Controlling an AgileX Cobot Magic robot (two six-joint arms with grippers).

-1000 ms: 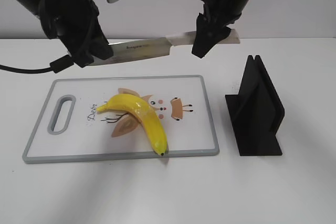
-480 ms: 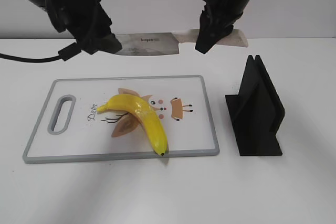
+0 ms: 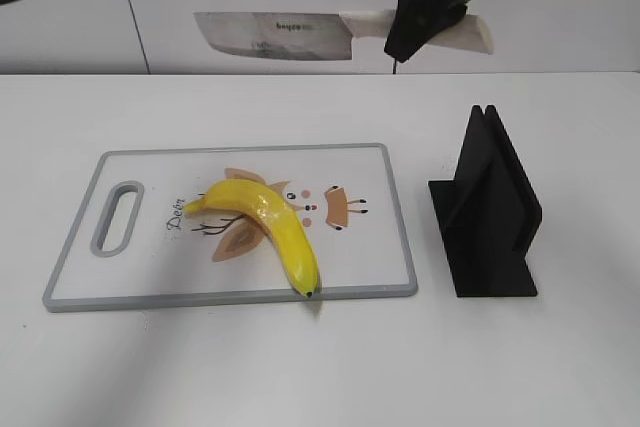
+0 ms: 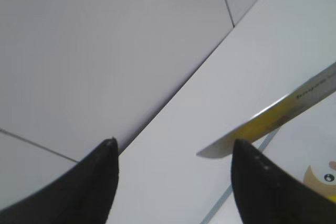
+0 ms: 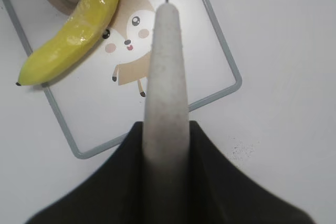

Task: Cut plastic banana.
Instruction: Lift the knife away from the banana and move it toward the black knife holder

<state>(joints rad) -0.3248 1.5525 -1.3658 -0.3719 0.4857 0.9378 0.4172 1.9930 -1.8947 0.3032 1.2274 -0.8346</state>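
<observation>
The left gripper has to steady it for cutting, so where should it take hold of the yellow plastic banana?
Grip the glossy yellow plastic banana near its stem end, from above: it lies flat on the cutting board, stem toward the left gripper.

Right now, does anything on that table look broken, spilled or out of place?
Nothing stands out. The plastic banana lies whole and uncut on the cutting board, its black tip at the near rim. The knife hangs level above, held by the right gripper. The black stand stands upright beside the board.
</observation>
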